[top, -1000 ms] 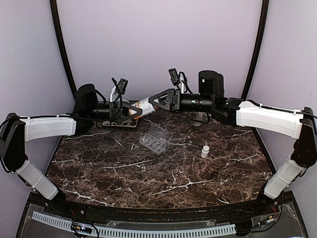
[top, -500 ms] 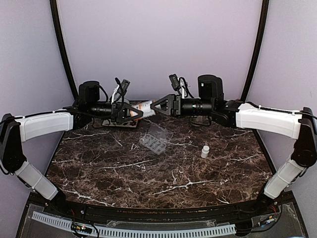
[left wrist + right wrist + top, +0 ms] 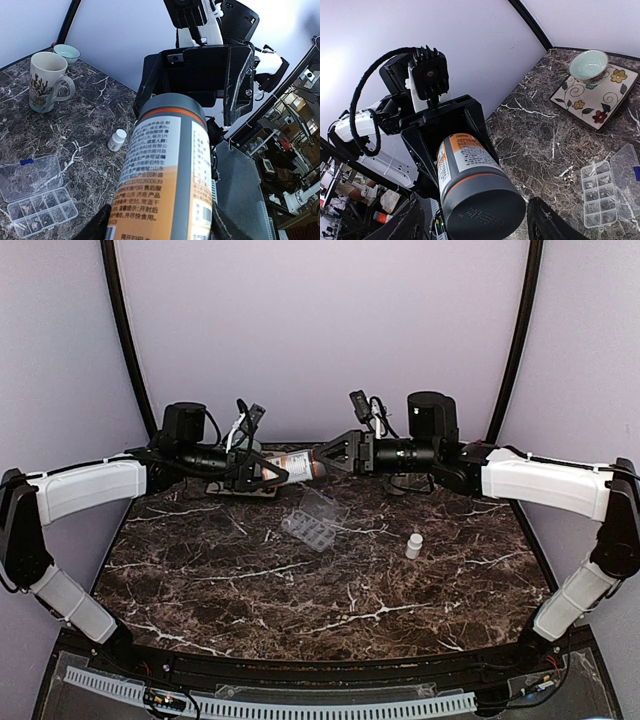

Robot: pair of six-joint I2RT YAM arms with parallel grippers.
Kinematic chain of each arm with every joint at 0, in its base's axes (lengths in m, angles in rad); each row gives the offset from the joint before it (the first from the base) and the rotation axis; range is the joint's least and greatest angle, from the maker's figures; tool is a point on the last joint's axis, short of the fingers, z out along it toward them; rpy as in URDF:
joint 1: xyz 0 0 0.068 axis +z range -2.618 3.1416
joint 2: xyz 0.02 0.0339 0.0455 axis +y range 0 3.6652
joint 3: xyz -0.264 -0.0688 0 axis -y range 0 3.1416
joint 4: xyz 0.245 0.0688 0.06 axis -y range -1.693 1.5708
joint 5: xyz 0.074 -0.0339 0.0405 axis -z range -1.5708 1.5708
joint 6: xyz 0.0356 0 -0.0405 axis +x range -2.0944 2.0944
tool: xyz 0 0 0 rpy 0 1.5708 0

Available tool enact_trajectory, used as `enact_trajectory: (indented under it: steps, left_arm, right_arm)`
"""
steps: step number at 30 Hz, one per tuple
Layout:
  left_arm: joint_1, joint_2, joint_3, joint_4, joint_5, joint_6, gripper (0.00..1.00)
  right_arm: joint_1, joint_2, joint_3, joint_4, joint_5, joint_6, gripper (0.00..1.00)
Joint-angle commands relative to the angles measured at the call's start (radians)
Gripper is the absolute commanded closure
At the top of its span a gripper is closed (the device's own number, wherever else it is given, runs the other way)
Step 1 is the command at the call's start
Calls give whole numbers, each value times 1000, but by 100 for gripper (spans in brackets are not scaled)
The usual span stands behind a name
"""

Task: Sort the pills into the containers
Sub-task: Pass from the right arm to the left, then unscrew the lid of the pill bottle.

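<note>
Left gripper [image 3: 157, 220] clamped on bottle [image 3: 165, 175], held level above table [image 3: 300, 600]. Right gripper [image 3: 475, 225] unclenched, fingers straddling the grey cap [image 3: 480, 200], gap each side. Organizer [image 3: 308, 530] mid-table under the bottle, lid open.

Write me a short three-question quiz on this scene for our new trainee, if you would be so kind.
1. True or false: the left gripper holds the orange labelled pill bottle lying sideways above the dark marble table.
2. Multiple choice: the right gripper is A) open around the bottle's grey end, B) shut on a mug handle, C) resting flat on the table.
3. Short answer: what stands upright to the right of the open clear plastic pill organizer?

Key: 1 true; 2 A; 3 the small white bottle.
</note>
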Motion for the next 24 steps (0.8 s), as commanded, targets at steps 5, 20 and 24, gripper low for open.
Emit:
enact_trajectory:
  steps: [5,20,24]
  left_arm:
    - [8,-43,54,-64,21,73,94]
    - [7,-34,86,-118,41,113,95]
    - [7,-27,95,-141,47,126,97]
  right_arm:
    - [-5,14,6,23,-61,25,30]
    - [-5,69,28,3,-90,34,33]
    - [-5,79,39,2,-97,36,38]
